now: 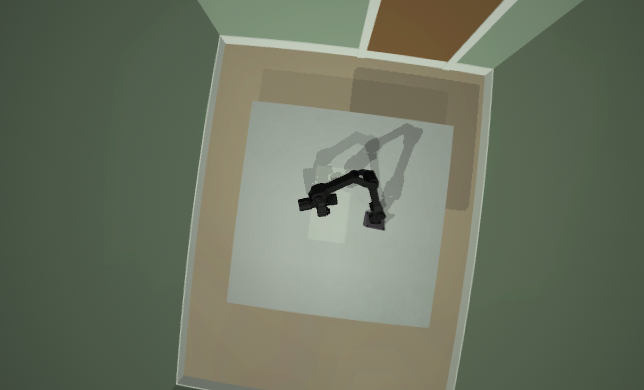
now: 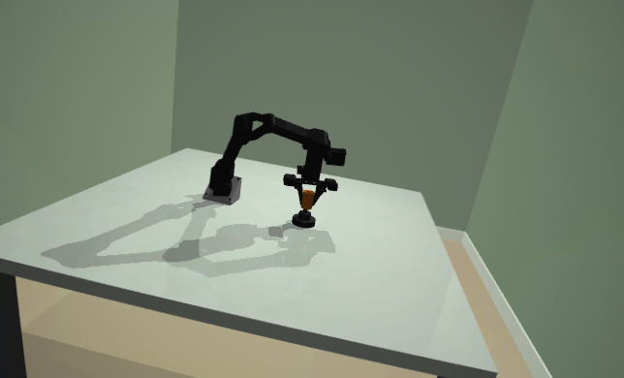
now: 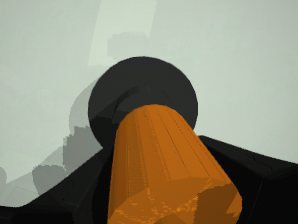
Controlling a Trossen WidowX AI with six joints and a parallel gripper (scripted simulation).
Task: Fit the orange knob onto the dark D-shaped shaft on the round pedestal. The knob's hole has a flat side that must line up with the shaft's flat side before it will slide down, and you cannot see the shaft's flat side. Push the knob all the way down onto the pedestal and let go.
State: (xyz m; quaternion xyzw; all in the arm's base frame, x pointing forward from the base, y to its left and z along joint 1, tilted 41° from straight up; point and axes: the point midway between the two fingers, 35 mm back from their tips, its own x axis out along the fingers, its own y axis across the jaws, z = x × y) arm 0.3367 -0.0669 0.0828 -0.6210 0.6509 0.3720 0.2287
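The orange knob [image 2: 307, 199] [image 3: 155, 150] is upright between the two fingers of my gripper [image 2: 308, 203], which is shut on it. The dark round pedestal [image 2: 303, 221] [image 3: 142, 72] stands on the table right below. In the exterior view a short dark piece of the shaft [image 2: 305, 210] shows between the knob's lower end and the pedestal's raised middle, so the knob is above the pedestal and not seated on it. The knob hides the shaft in the wrist view. Whether the shaft's tip is inside the hole, and where its flat side is, cannot be seen.
The pale table [image 1: 276, 270] [image 2: 374, 291] carries the arm's base [image 1: 374, 221] [image 2: 223, 194], which stands behind and left of the pedestal in the exterior view. Arm shadows fall across the table. A lighter patch [image 1: 327, 230] lies near the pedestal.
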